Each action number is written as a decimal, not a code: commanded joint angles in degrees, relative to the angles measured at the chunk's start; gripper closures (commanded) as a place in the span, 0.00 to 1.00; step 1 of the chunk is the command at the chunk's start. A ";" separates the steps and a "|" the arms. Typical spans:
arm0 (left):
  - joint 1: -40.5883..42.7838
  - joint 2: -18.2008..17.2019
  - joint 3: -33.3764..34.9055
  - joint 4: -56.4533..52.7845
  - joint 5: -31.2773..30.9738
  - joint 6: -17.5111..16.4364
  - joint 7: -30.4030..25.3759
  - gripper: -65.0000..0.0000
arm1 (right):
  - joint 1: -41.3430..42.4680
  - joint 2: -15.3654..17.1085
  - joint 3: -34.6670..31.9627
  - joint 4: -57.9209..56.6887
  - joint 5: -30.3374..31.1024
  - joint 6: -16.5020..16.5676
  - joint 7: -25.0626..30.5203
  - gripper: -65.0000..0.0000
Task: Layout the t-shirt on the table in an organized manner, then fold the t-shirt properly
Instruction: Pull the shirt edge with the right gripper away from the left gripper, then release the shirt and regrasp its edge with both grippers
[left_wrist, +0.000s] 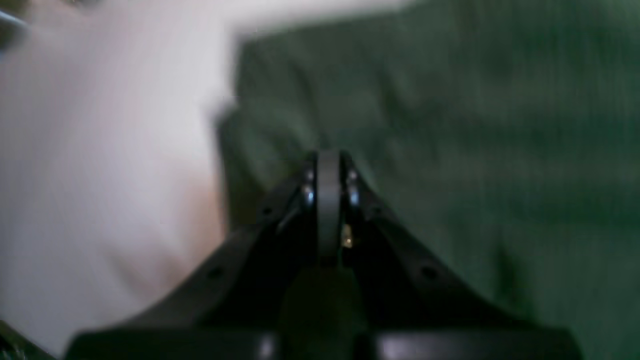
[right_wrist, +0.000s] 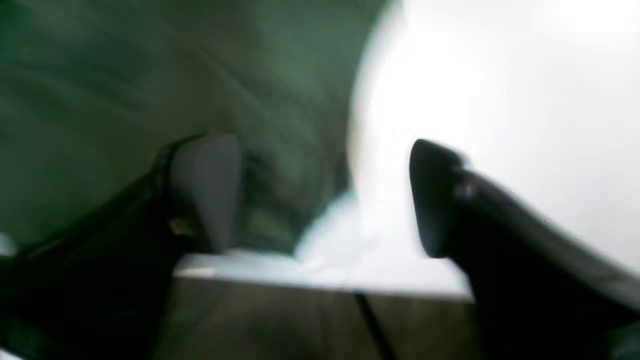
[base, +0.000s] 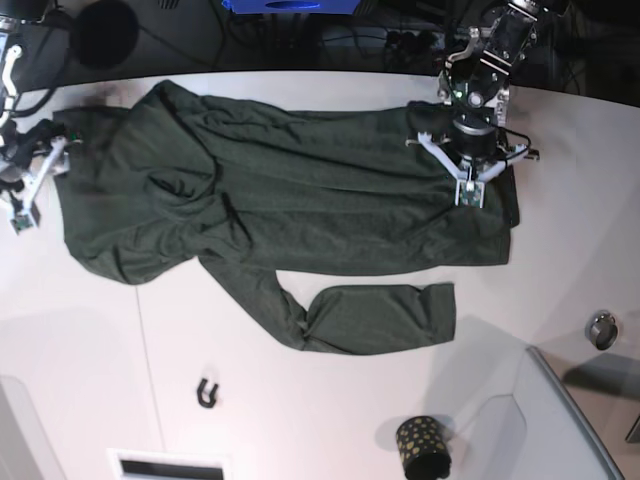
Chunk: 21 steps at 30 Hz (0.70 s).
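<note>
— Closest up, what do the wrist views give?

— Left gripper (left_wrist: 328, 165), jaws pressed together over the shirt (base: 300, 220); no cloth shows between them. Right gripper (right_wrist: 320, 195), jaws apart, nothing between, at the shirt's edge.

— And the shirt?

— Spread wrinkled across the far half of the table (base: 300, 400), one sleeve folded toward the near side.

— Anything else?

— Black dotted cup (base: 424, 448) and a grey panel (base: 545, 430) near the front, well apart from the cloth.
</note>
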<state>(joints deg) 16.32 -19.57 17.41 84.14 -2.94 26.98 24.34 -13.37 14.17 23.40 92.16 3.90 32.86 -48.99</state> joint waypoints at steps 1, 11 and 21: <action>0.61 -0.87 -0.31 0.74 1.05 1.11 -1.00 1.00 | 0.66 0.38 0.56 -1.30 0.89 0.41 1.92 0.59; 7.90 -4.91 -0.40 7.95 0.96 1.11 -2.58 1.00 | 1.63 -0.15 2.84 -7.10 0.98 0.41 2.62 0.98; 12.48 -5.26 -4.18 8.21 0.43 1.02 -7.85 1.00 | 1.37 -0.15 2.23 -7.54 0.98 0.41 2.62 0.98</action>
<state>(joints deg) 28.49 -24.25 13.47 91.55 -3.27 27.35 17.52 -12.40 13.13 25.43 83.92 4.67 33.47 -46.87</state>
